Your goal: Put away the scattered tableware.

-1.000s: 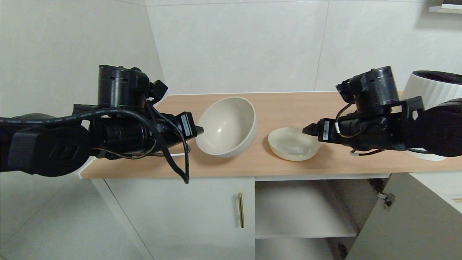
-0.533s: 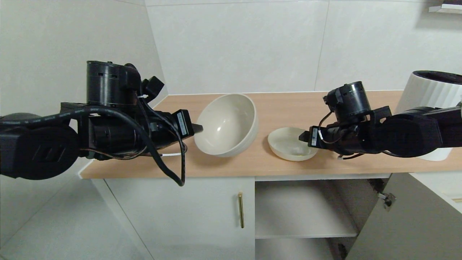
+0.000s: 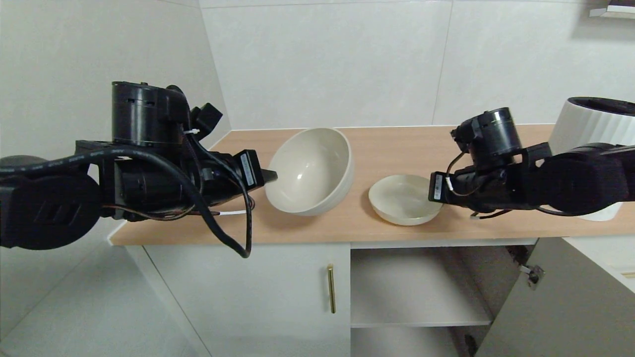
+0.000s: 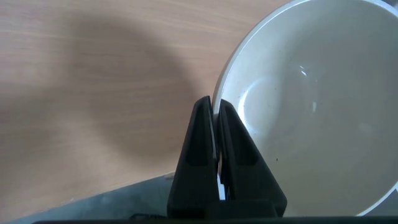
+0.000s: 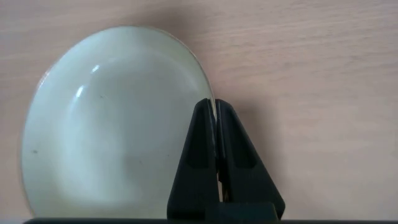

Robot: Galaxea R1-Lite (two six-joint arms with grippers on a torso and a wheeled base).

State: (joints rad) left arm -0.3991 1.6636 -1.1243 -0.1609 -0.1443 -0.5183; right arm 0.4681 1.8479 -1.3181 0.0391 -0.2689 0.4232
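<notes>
Left gripper (image 3: 272, 174) pinches tight on the near rim of the tilted large bowl (image 3: 310, 171); right gripper (image 5: 216, 106) clamps the shallow small bowl (image 3: 402, 198) beside it on the wooden counter (image 3: 397, 144)

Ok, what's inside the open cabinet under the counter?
One white shelf, nothing visible on it. Below it, the lower compartment is mostly cut off, so its contents can't be seen.
</notes>
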